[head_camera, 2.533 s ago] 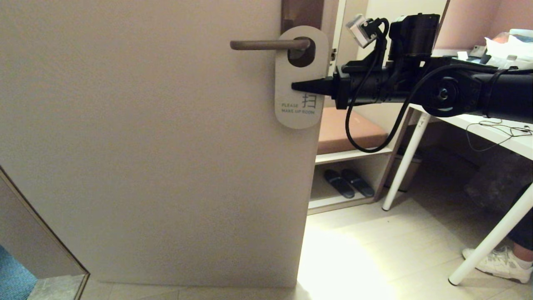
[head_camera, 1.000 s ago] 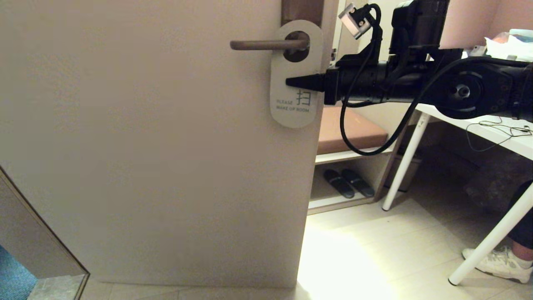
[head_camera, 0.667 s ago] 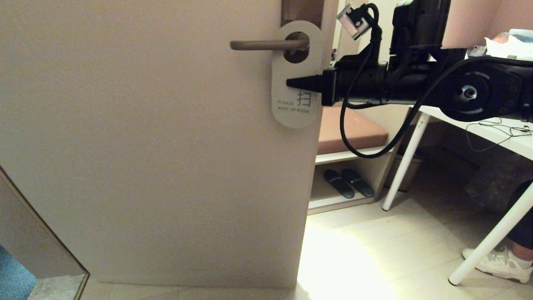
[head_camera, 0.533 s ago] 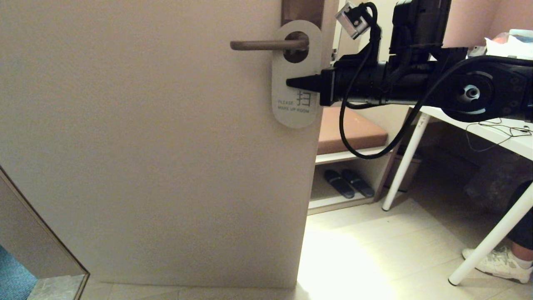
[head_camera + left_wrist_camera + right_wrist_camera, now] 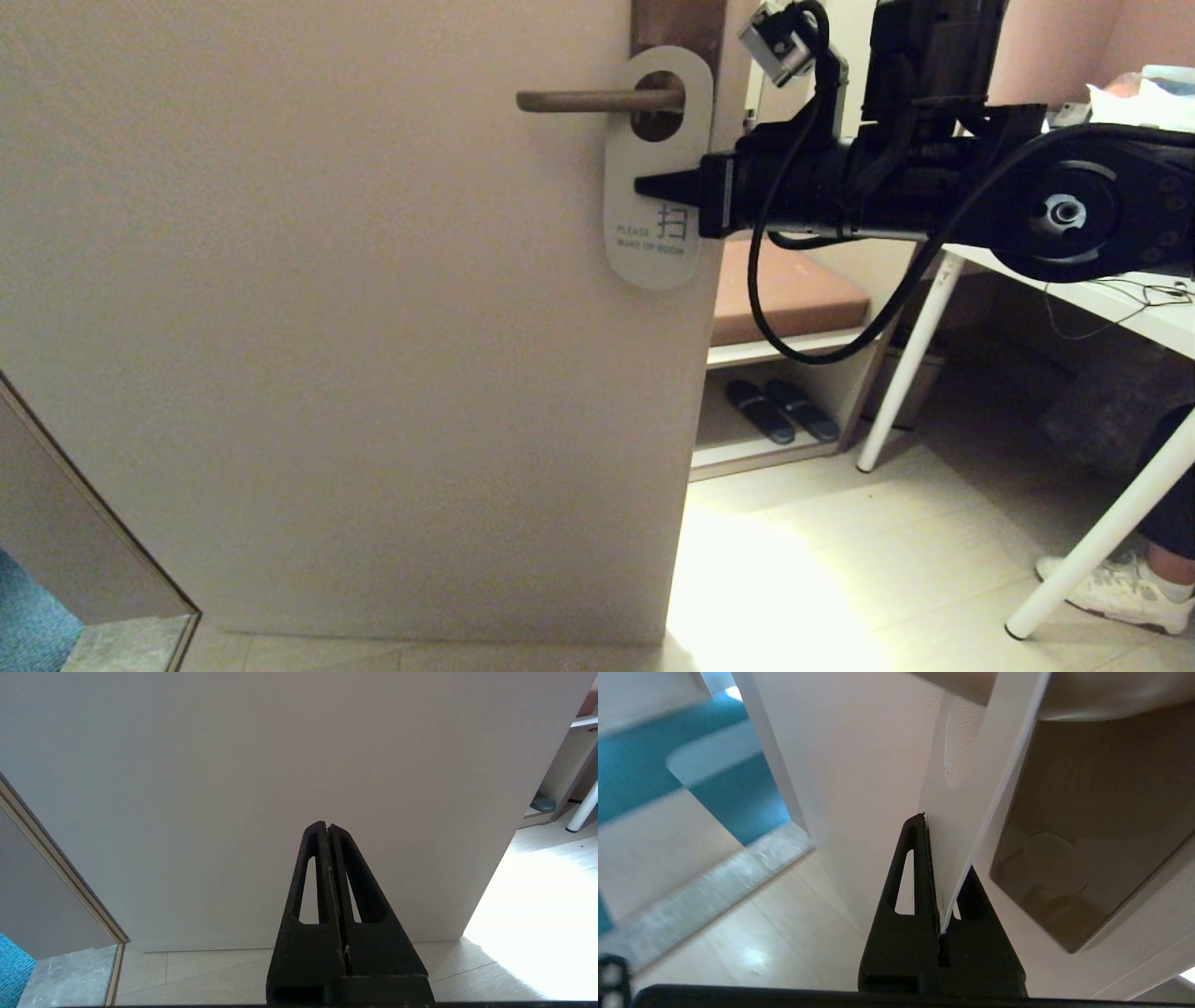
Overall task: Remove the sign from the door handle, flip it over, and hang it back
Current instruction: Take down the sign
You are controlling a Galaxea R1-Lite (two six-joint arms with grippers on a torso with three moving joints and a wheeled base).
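Pale door (image 5: pixel 327 327) fills the room ahead, where the right hand (image 5: pixel 649 187), pinching the sign (image 5: pixel 653 252) edge-on, has slid it slightly outward along the door handle (image 5: pixel 588 100) since 1 second ago, starting removal, left hand (image 5: pixel 327 828) pressed together low.

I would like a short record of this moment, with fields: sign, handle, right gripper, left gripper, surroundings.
sign: pale grey face "PLEASE MAKE UP ROOM" outward, its hole around the door handle
door handle: horizontal bronze lever on a dark backplate
right gripper: jaws shut on the sign's edge, reaching in from the right; the card sits between them in the right wrist view
left gripper: jaws shut, empty, pointing at the lower door
surroundings: slippers on a low shelf, white table leg
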